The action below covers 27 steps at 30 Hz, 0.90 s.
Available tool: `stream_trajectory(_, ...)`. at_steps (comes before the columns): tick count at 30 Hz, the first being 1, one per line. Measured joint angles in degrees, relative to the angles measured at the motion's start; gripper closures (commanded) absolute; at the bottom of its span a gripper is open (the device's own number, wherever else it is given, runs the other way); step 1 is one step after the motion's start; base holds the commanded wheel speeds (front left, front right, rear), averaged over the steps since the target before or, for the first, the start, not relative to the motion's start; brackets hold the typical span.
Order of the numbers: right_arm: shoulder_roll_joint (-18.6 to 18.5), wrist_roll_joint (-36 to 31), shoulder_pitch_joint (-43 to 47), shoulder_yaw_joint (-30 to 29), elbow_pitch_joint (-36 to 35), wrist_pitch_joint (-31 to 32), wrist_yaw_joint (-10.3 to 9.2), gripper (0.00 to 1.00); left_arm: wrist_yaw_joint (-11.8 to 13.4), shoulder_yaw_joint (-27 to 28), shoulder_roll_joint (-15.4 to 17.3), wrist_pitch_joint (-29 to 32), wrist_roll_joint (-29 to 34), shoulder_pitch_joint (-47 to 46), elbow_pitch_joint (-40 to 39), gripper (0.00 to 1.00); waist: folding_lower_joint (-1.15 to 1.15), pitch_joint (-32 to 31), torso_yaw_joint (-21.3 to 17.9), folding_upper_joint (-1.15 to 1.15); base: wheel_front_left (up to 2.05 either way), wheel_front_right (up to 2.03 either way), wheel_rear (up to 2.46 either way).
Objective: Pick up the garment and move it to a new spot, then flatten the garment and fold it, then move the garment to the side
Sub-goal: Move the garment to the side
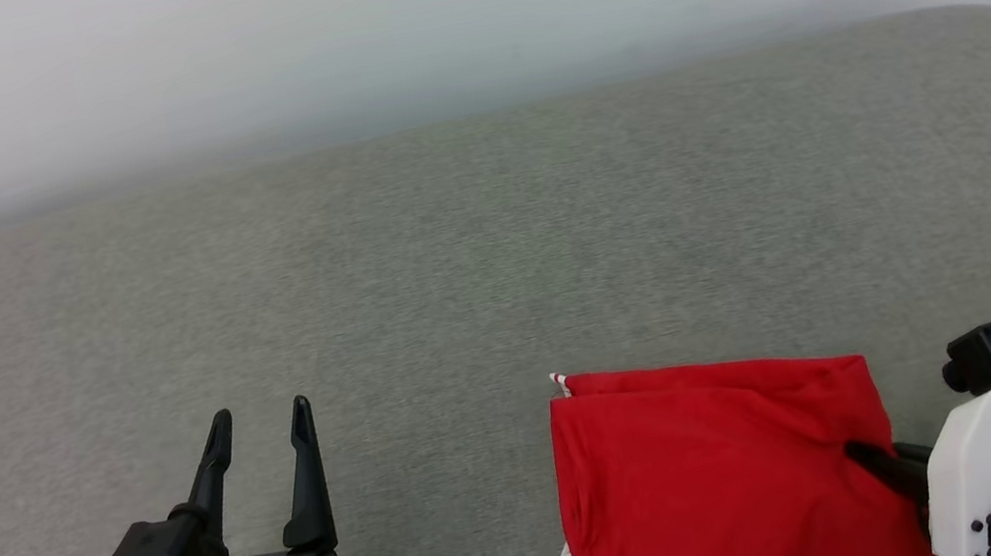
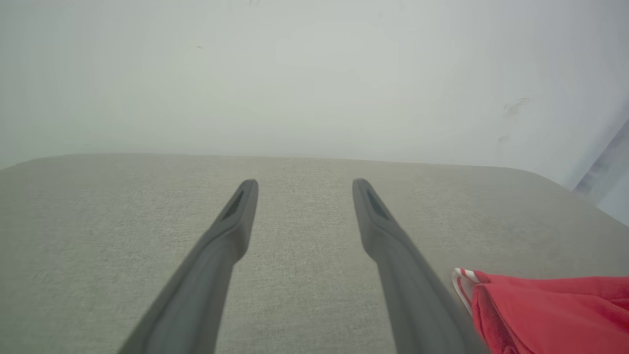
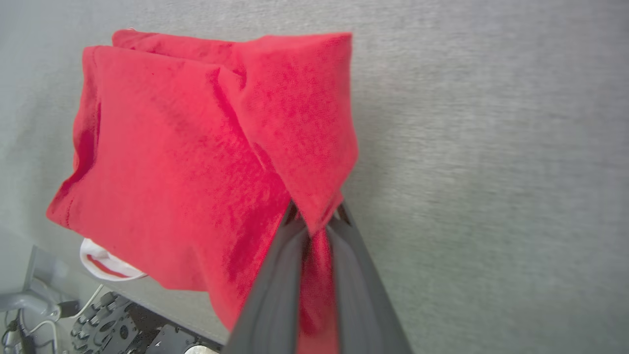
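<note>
Garment (image 3: 186, 147) seemingly pinched in right gripper (image 3: 317, 215).

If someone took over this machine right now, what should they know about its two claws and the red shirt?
Left gripper: open, empty, above the grey surface.
Right gripper: shut on the garment, pinching its right edge.
Garment: folded into a compact red rectangle at the near right of the surface.
Done: the folding, by the look of it.
Left: probably finish shifting it aside, then release.
</note>
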Motion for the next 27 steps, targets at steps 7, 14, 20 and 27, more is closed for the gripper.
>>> stream_trajectory(7,0.11,-2.60,-3.19,-2.20,-1.52,2.48,0.00,1.00,0.36,-0.24,1.37,0.60,1.21,0.04,-2.74,0.00,0.00,1.06,-9.95,0.00,0.00,0.00,0.00)
stream_trajectory(14,2.86,-3.86,-9.48,-3.94,0.44,1.59,-0.01,1.00,0.63,-0.48,3.70,2.99,2.65,-1.42,-7.06,0.00,0.00,4.53,-19.50,0.00,0.00,0.00,0.00)
stream_trajectory(20,4.64,-4.39,-16.25,-7.01,6.44,-2.37,-0.01,1.00,0.27,-1.08,5.98,6.04,4.11,-4.33,-10.20,0.00,0.00,10.70,-23.54,0.00,0.00,0.00,0.00)
stream_trajectory(27,2.87,-6.26,-25.39,-13.05,14.77,-8.94,-0.01,1.00,-1.46,-2.11,8.69,9.83,6.24,-10.27,-14.95,0.00,0.01,18.58,-24.13,0.00,0.00,0.00,0.00)
